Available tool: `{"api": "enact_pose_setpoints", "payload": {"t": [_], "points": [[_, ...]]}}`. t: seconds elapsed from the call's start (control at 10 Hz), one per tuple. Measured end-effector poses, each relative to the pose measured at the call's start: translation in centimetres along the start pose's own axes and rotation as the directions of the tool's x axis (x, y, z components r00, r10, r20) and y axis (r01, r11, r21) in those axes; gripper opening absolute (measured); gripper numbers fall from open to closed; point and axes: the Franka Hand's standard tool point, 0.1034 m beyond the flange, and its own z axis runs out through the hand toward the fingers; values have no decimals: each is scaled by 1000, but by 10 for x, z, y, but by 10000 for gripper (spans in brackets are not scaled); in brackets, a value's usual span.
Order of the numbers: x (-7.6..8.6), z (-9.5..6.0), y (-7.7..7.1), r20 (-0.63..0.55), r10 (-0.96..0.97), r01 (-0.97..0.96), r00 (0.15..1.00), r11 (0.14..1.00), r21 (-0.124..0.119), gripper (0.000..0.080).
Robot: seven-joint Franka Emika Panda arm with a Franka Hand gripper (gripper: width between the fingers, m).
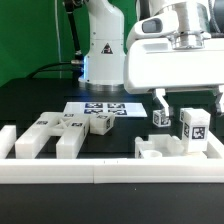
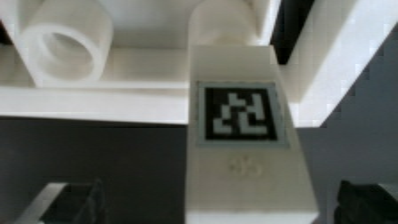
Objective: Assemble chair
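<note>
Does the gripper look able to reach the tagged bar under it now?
Probably yes: the gripper is open, its fingers stand on either side of the tagged bar, and nothing lies between them.

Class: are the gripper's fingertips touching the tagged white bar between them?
Apart: the wrist view shows clear gaps between the bar and both fingertips.

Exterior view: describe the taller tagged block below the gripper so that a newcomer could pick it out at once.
Find the big white gripper at the exterior view's upper right. Below it stand two tagged white pieces, by a low notched part. The block is the one further to that view's right, taller than the small cube beside it.
</note>
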Motion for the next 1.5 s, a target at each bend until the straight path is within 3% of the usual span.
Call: {"api": "enact_pose_setpoints", "payload": {"t": [0.1, 0.2, 0.3, 0.6, 0.9, 1.3, 1.4, 1.5], "points": [[-3, -1, -6, 130, 6, -10, 992, 1000, 28, 649], [4, -3, -6, 152, 6, -12, 988, 999, 34, 649], [-4, -1, -7, 249, 2, -14, 969, 999, 49, 649], [-3, -1, -12, 452, -15, -28, 892, 996, 88, 649], [4, 5, -2, 457, -6, -37, 889, 996, 84, 649], [12, 7, -2, 398, -28, -2, 917, 997, 74, 649], [12, 8, -3, 391, -43, 14, 920, 997, 77, 523], [12, 8, -3, 390, -54, 27, 919, 997, 76, 523]]}}
